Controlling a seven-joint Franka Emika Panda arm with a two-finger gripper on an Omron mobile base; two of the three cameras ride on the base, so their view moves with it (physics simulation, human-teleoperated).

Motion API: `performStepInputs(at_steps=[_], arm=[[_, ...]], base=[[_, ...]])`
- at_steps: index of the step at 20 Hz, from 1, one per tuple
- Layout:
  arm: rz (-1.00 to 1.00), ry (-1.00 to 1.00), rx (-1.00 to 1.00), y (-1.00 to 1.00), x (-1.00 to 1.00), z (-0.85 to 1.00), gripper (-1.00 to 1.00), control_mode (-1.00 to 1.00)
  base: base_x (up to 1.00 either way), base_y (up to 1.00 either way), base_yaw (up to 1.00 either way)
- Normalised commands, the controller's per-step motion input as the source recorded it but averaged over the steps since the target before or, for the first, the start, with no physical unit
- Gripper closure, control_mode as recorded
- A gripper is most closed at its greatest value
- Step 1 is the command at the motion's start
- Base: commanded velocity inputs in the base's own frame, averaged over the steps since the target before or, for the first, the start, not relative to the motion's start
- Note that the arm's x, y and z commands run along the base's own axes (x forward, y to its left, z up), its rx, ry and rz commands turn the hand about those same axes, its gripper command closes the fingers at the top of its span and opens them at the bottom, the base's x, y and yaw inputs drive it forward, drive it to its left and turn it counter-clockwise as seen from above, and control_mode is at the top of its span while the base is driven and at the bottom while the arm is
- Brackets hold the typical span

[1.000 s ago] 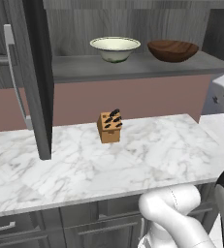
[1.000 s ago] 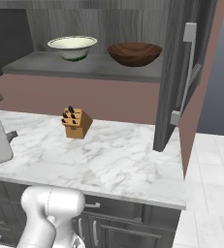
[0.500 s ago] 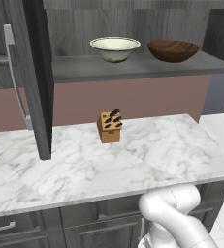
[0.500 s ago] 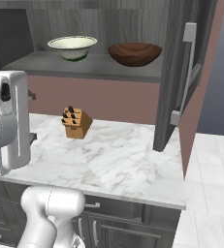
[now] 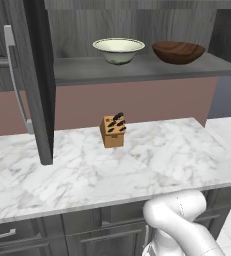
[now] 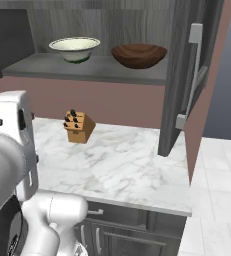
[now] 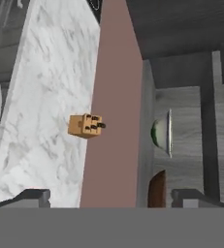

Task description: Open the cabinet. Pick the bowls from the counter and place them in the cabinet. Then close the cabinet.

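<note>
On the cabinet (image 5: 137, 70) shelf I see both bowls: the cream-white bowl (image 5: 118, 50) to the left, the dark wooden bowl (image 5: 178, 52) just beside it to the right, apart from each other. Both doors stand open; the left door (image 5: 34, 80) hangs edge-on over the counter (image 5: 152, 165), its silver bar handle (image 5: 16, 75) facing outward, and the right door (image 6: 189, 75) shows in the right base view with its own handle (image 6: 194, 75).

No writing, brand or label that I can read anywhere: bowls, doors and the tan knife block (image 5: 112, 131) are all plain. The block sits upright on the marble near the back wall (image 5: 152, 100), well below the shelf.

Hand view, rolled sideways: gripper (image 7: 116, 197) with its two dark fingertips (image 7: 33, 196) set wide apart at the bottom edge, nothing between them. The cream bowl appears edge-on there, the wooden bowl cut off by the lower border. Cabinet top is cropped in both base views. The shelf interior behind the bowls is dim; I cannot make out its back corners. Drawer fronts (image 5: 17, 237) under the counter are partly hidden by the arm.
</note>
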Motion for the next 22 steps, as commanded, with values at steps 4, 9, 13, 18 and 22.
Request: performStepInputs(at_steps=[4,9,13,18,22], arm=[[0.22,-0.07,0.03,-0.05,-0.2,-0.06,-1.0,-1.0],[0.08,-0.2,0.12,-0.34,-0.14,0.0,-1.0,-1.0],[0.0,-0.28,0.14,-0.42,-0.01,0.0,-1.0,-1.0],[0.0,-0.32,0.16,-0.59,-0.02,0.0,-1.0,-1.0],[0.0,-0.24,0.15,-0.83,-0.04,0.01,-1.0,-1.0]], base=[[0.0,0.0,0.0],[0.0,0.0,0.0],[0.0,0.0,0.0],[0.0,0.0,0.0],[0.0,0.0,0.0]])
